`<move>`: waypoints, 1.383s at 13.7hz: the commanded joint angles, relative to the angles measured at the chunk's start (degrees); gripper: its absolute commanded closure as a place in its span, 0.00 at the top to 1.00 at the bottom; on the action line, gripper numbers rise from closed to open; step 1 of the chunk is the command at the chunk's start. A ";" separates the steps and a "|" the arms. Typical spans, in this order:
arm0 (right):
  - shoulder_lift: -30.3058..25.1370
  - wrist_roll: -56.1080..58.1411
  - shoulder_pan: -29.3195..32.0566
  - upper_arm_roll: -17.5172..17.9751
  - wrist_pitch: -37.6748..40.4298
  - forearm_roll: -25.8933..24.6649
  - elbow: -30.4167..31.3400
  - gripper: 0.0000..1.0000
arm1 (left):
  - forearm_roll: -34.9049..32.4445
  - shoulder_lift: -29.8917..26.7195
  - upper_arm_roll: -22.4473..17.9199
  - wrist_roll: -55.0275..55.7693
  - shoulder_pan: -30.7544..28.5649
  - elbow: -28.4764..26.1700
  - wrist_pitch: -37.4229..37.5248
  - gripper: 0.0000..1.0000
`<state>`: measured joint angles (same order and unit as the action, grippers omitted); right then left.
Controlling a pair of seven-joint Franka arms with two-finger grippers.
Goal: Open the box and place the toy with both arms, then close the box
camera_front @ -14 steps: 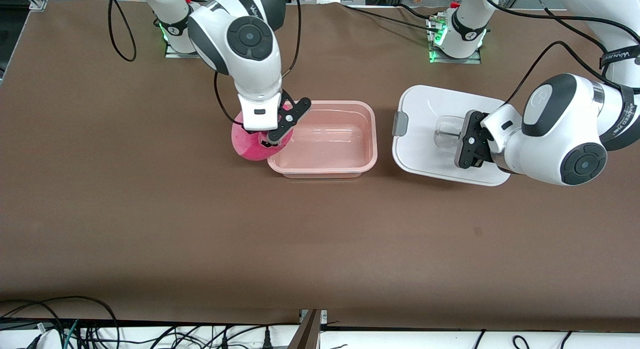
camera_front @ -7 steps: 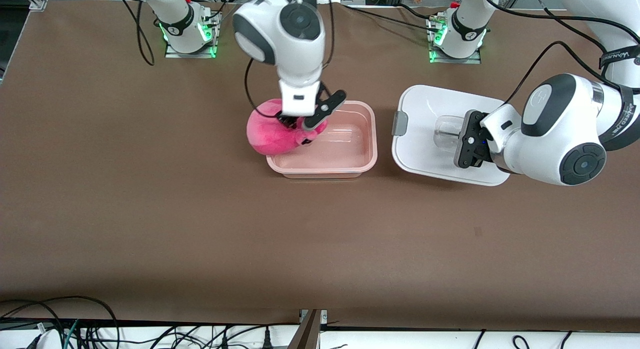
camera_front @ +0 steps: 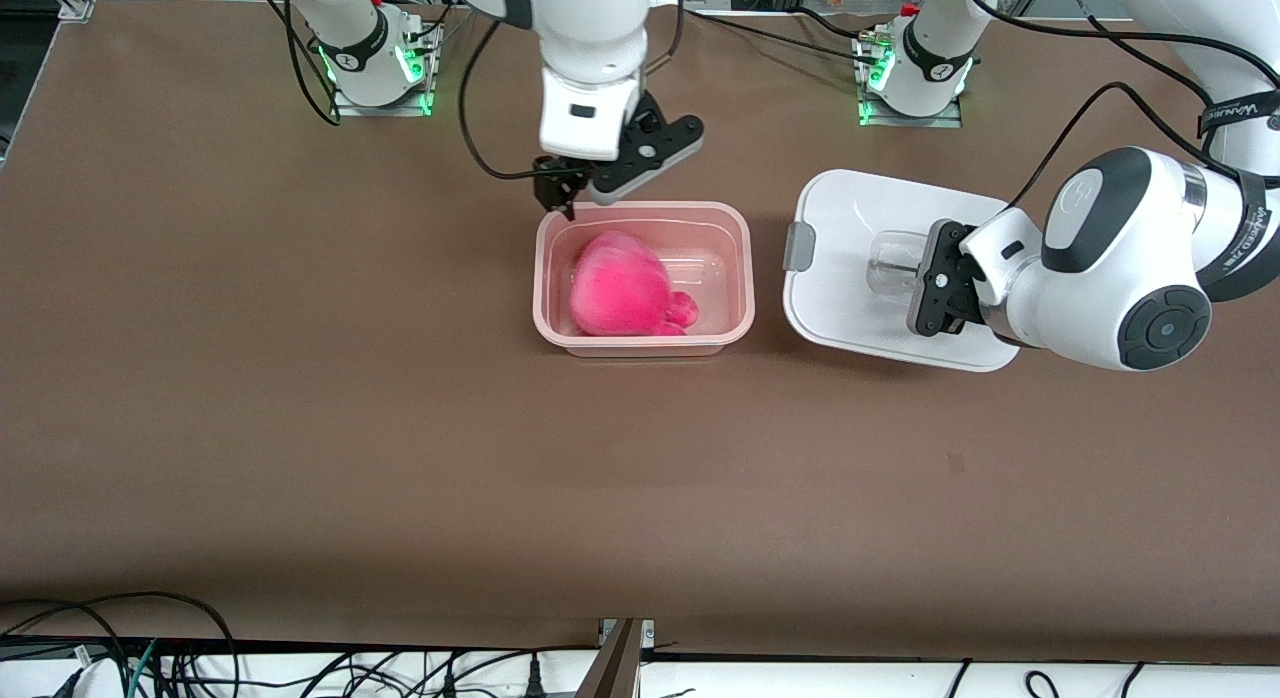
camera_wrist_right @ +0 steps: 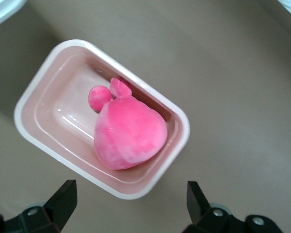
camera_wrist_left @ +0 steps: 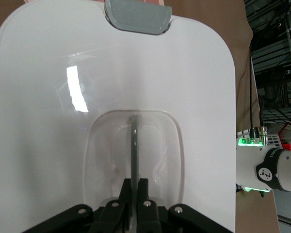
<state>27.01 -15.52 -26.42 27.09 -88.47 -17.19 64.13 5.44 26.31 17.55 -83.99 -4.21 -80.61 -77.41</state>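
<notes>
Toy (camera_front: 620,296) in box (camera_front: 742,278); lid (camera_front: 850,218) beside box.

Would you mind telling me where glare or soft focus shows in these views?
Left wrist view: a bright window-like glare patch sits on the white lid, and the clear handle is crisp. Right wrist view: the toy looks washed out and soft in the tub. Front view: evenly lit, with soft shadows beside the tub.

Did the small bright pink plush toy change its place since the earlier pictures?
Yes. The small bright pink plush toy was at the pale pink plastic tub's end toward the right arm, held over the rim; it now lies inside the tub.
</notes>
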 commanded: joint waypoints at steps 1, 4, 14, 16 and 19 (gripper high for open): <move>-0.12 -0.56 7.14 0.33 1.72 -0.30 -1.29 1.00 | -0.96 -0.03 0.29 -1.36 0.33 0.71 1.03 0.00; -0.12 -0.48 17.86 0.24 3.47 0.04 -1.20 1.00 | -0.78 0.06 1.08 2.49 4.79 0.80 0.51 0.00; -3.97 3.19 36.01 -7.89 4.27 6.79 2.99 1.00 | -0.51 4.54 0.99 29.14 26.60 0.80 -23.65 0.00; -7.05 7.51 31.19 -19.12 4.27 13.11 6.08 1.00 | -1.04 6.20 0.99 29.06 28.28 0.63 -28.12 0.00; -10.82 9.44 28.70 -26.47 3.57 16.12 11.78 1.00 | -0.87 8.23 0.99 29.41 30.38 0.71 -29.38 0.00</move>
<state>21.08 -7.68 4.17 4.23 -84.00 -3.17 68.98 5.38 33.57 18.90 -55.41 24.46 -80.76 -106.34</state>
